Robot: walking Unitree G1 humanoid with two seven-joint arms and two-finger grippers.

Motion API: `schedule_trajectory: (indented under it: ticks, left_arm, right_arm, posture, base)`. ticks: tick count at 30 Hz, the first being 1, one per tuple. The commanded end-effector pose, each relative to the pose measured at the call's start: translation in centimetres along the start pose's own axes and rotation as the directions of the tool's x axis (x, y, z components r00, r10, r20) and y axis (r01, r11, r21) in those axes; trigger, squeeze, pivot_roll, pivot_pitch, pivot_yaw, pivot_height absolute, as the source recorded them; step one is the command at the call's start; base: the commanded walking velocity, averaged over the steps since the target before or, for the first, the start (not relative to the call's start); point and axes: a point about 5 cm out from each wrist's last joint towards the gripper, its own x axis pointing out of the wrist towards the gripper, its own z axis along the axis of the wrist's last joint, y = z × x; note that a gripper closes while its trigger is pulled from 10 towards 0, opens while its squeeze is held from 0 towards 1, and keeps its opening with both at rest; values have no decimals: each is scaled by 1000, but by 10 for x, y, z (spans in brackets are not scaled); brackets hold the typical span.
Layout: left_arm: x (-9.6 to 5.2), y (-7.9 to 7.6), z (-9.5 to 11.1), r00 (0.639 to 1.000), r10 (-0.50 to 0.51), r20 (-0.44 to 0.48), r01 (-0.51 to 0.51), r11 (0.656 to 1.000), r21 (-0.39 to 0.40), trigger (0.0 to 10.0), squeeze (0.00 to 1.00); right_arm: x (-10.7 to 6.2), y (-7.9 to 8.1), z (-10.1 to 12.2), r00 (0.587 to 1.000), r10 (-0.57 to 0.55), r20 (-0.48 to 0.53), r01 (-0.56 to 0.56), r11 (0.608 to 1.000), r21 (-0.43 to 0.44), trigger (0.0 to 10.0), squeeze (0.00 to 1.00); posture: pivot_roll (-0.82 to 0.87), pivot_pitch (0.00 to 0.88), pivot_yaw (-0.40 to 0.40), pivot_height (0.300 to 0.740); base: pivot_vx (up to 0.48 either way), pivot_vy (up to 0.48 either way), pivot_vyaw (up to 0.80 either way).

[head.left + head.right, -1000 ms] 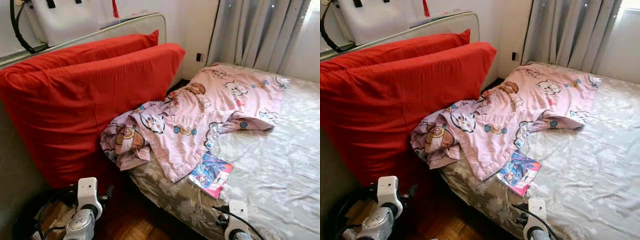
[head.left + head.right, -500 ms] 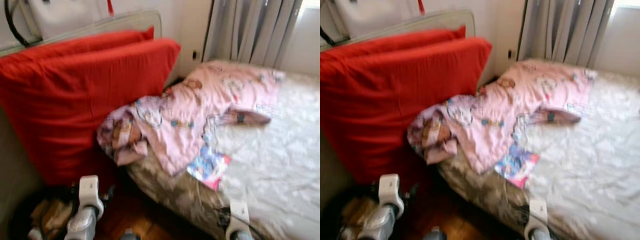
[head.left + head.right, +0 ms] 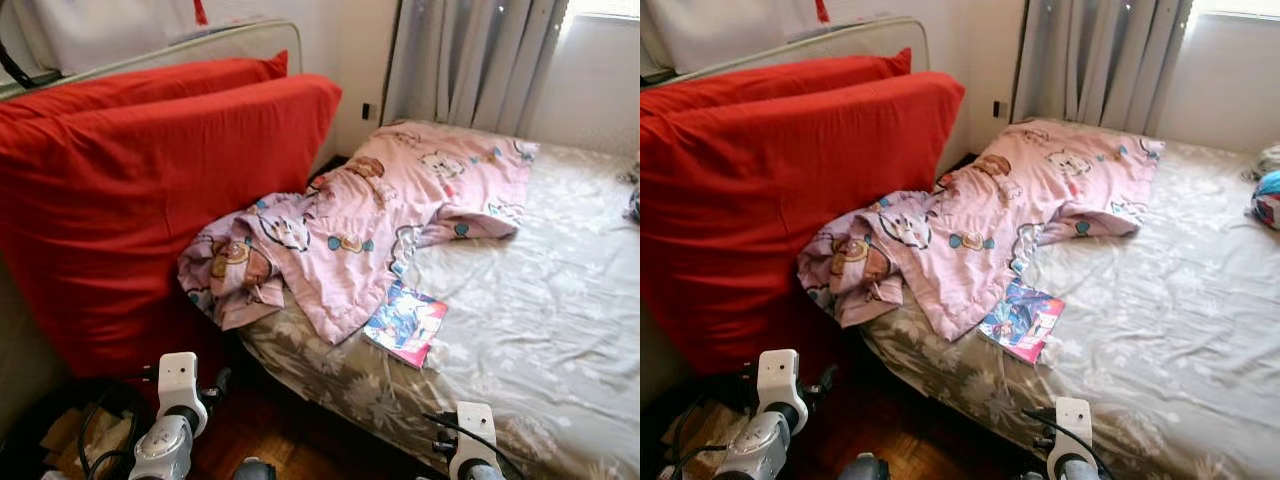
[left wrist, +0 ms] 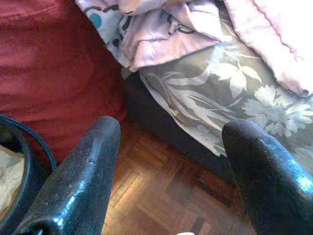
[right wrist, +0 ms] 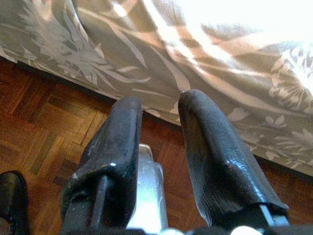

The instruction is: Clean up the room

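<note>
A crumpled pink cartoon-print blanket (image 3: 370, 230) lies across the near corner of the bed (image 3: 540, 300) and hangs over its edge. A colourful comic book (image 3: 405, 323) rests on the grey floral sheet just beside the blanket's hem. Two big red pillows (image 3: 150, 190) lean upright on the left. My left arm (image 3: 175, 400) hangs low over the floor by the pillows, and my left gripper (image 4: 171, 129) is open with nothing between its fingers. My right arm (image 3: 472, 440) is down at the bed's front edge. Its gripper (image 5: 160, 100) has its fingers close together and holds nothing.
Parquet floor (image 3: 290, 440) runs between the pillows and the bed. A dark bin with cables and paper (image 3: 80, 440) sits at the lower left. Grey curtains (image 3: 470, 60) hang behind the bed. A small colourful object (image 3: 1267, 195) lies at the bed's far right edge.
The camera has turned to the right, so the whole scene sits further left and more of the bed's right side shows. Both arms hang as before.
</note>
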Motion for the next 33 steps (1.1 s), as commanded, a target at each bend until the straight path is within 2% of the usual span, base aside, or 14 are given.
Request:
schedule_trajectory:
  ticks: [1, 6, 10, 14, 17, 22, 27, 33]
  left_arm:
    - [2, -1, 3, 1000, -8, 8, 8, 1000, 14, 10000, 0]
    - [2, -1, 4, 1000, -7, 9, 7, 1000, 10, 10000, 0]
    - [2, 0, 4, 1000, -7, 13, 7, 1000, 6, 10000, 0]
    - [2, 0, 6, 1000, -10, 22, 10, 1000, 6, 10000, 0]
    - [3, -2, 7, 999, -16, 31, 16, 1000, 3, 10000, 0]
    - [4, -6, 11, 999, -23, 48, 23, 1000, -1, 10000, 0]
    - [4, -3, 11, 999, -18, 52, 18, 1000, -7, 10000, 0]
    - [4, 1, 8, 1000, -10, 22, 10, 1000, -13, 10000, 0]
  right_arm:
    - [1, 1, 5, 1000, 4, 20, -4, 1000, -6, 10000, 0]
    - [1, 1, 6, 999, 8, 35, -8, 1000, -1, 10000, 0]
    - [0, 1, 12, 995, 16, 100, -12, 999, -39, 10000, 0]
    - [-3, 3, 24, 969, 30, 244, -20, 999, -45, 10000, 0]
    - [-4, 4, 30, 953, 37, 301, -15, 997, -76, 10000, 0]
    - [-7, 5, 34, 932, 55, 357, -38, 998, -54, 10000, 0]
    - [-9, 2, 35, 916, 12, 400, -23, 999, 24, 10000, 0]
    - [-11, 3, 36, 905, 17, 424, -34, 999, 32, 10000, 0]
  posture:
    - [16, 0, 7, 620]
    - [16, 0, 7, 620]
    - [20, 0, 7, 620]
    - [12, 0, 9, 620]
    - [10, 0, 9, 620]
    - [8, 0, 6, 620]
    - [9, 0, 4, 620]
    - [1, 0, 7, 620]
  base:
    - [0, 0, 0]
    - [0, 0, 0]
    - [0, 0, 0]
    - [0, 0, 0]
    - [0, 0, 0]
    - [0, 0, 0]
    - [0, 0, 0]
    - [0, 0, 0]
